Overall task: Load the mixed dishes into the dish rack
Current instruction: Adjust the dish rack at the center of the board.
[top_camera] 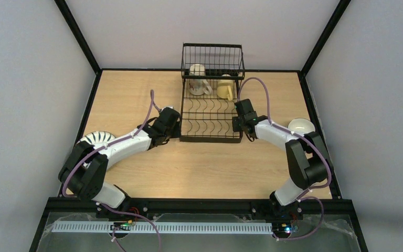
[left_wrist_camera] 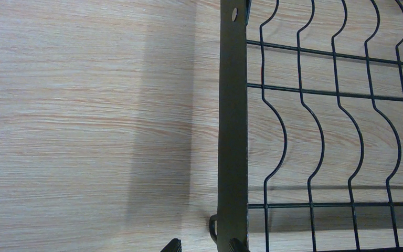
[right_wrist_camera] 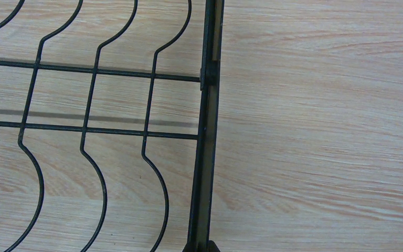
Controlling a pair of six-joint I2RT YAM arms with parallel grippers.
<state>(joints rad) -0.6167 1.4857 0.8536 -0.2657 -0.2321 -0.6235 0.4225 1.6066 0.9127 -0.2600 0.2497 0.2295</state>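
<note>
Black wire dish rack (top_camera: 210, 140) stands at the table's far centre; a beige mug (top_camera: 197, 86) and a yellow mug (top_camera: 225, 90) sit at its back, striped plate (top_camera: 97, 138) far left, cream bowl (top_camera: 300, 126) far right

Across the lower half of the top view, the left arm (top_camera: 128, 144) and right arm (top_camera: 274, 134) share white link shells between bulky black joint housings, a lilac cable (top_camera: 150, 111) looping along each, the black left gripper (top_camera: 178, 127) and right gripper (top_camera: 236, 125), and black bases on a black rail (top_camera: 199, 202) near bottom centre.
</note>
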